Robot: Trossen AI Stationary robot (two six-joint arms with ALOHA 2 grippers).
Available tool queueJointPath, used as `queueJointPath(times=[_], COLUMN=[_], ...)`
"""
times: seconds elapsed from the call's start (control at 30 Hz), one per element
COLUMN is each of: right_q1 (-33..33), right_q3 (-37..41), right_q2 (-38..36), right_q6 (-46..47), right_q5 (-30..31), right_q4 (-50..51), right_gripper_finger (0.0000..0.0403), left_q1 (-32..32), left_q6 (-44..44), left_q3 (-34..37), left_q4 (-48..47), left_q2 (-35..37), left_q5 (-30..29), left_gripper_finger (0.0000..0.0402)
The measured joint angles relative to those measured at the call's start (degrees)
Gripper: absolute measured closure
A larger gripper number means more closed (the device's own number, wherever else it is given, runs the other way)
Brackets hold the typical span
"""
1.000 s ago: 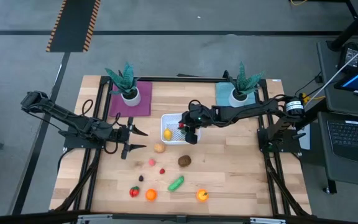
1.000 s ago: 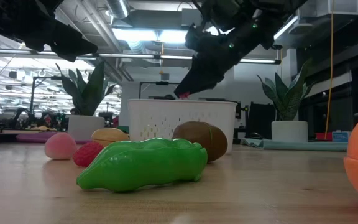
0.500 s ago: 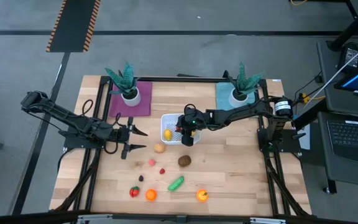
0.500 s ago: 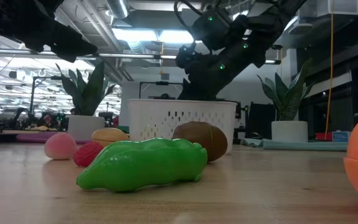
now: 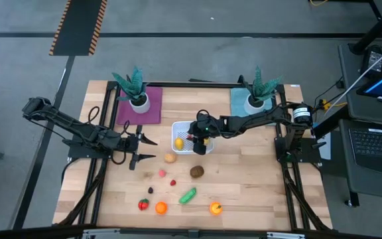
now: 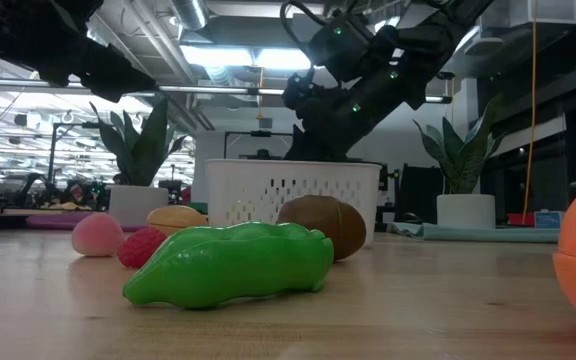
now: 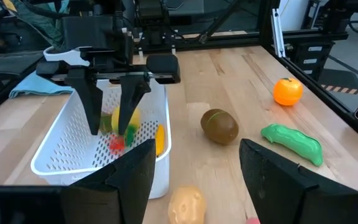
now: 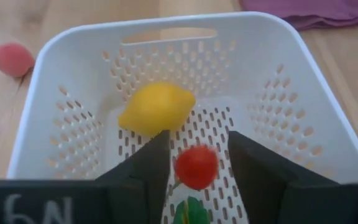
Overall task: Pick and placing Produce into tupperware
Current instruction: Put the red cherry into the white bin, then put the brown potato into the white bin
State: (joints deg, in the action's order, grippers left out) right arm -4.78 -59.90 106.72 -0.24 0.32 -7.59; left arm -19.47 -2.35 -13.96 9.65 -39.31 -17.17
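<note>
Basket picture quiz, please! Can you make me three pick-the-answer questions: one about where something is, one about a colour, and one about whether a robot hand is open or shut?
1. Where is the right hand?
A. Down in the basket
B. Over the purple mat
C. Beside the orange

2. What colour is the big fruit in the basket?
A. Blue
B. Yellow
C. Brown

3. How is the left hand?
A. Shut on the green piece
B. Shut on the orange
C. Open and empty

Answers:
1. A, its fingers reach down inside the basket walls.
2. B, the right wrist view shows the fruit plainly yellow on the white bottom.
3. C, its fingers stand wide apart with nothing between them, left of the basket.
</note>
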Motion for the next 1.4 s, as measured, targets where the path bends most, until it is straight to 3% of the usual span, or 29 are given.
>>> queueJointPath(times=[0.27,0.5,0.8,0.9,1.2,1.4], right_q1=[0.00,0.03,2.86,2.79,3.13,2.96], right_q3=[-0.04,-0.11,5.25,11.20,29.93,34.06], right_q2=[-1.49,-7.29,-15.77,-19.27,-29.62,-31.87], right_q6=[0.64,0.09,-3.06,-1.50,-1.66,-1.81], right_q5=[0.00,0.01,0.23,2.97,3.04,3.04], right_q4=[0.54,8.06,7.62,2.07,-26.30,-31.57], right_gripper_finger=[0.0204,0.0206,0.0204,0.0203,0.0203,0.0203], left_q1=[-0.01,-0.01,0.01,-0.01,2.15,5.56], left_q6=[0.00,-0.01,-0.41,-2.12,-6.53,-7.67], left_q3=[0.00,0.00,0.02,0.02,0.02,-1.51], left_q4=[0.02,0.02,0.02,-0.03,0.72,0.24], left_q2=[-0.01,0.00,0.00,0.00,-1.46,-8.21], left_q5=[0.00,-0.01,-0.02,-0.02,-0.98,-0.95], left_gripper_finger=[0.0177,0.0177,0.0177,0.0177,0.0177,0.0177])
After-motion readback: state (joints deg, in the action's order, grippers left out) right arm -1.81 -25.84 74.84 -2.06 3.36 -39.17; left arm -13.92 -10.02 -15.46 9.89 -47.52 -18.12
